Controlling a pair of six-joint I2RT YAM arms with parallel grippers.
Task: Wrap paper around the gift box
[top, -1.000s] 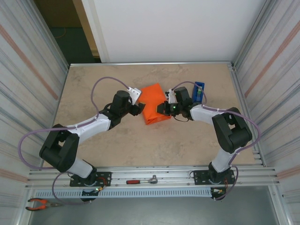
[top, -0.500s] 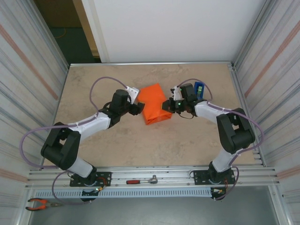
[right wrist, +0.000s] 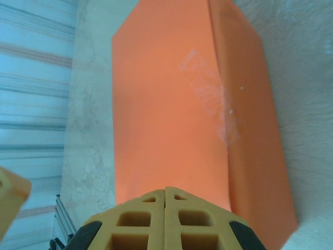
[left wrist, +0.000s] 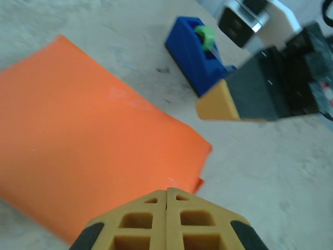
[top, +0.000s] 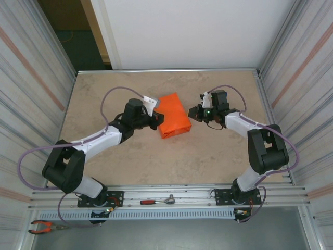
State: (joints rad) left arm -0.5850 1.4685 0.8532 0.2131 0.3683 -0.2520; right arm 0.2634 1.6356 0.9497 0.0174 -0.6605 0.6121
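The paper (top: 174, 115) is bright orange and folded into a closed package round the gift box, which is hidden inside it. A strip of clear tape (right wrist: 210, 91) runs along its seam. My left gripper (top: 155, 123) is shut and empty at the package's left side. In the left wrist view, the left gripper (left wrist: 166, 191) hangs over the orange paper (left wrist: 93, 140) near its corner. My right gripper (top: 192, 113) is shut and empty, a little apart from the package's right side. In the right wrist view, the right gripper (right wrist: 165, 189) points along the wrapped top (right wrist: 166, 120).
A blue tape dispenser (left wrist: 195, 54) with a green roll stands on the beige table (top: 114, 83) behind the right arm. A red-handled ratchet (top: 157, 200) lies on the front rail and pliers (top: 44, 226) at the bottom left. Striped walls close in both sides.
My left gripper has shut beside the package. My right gripper has drawn back to the right, off the package's edge. The package has stayed about where it was.
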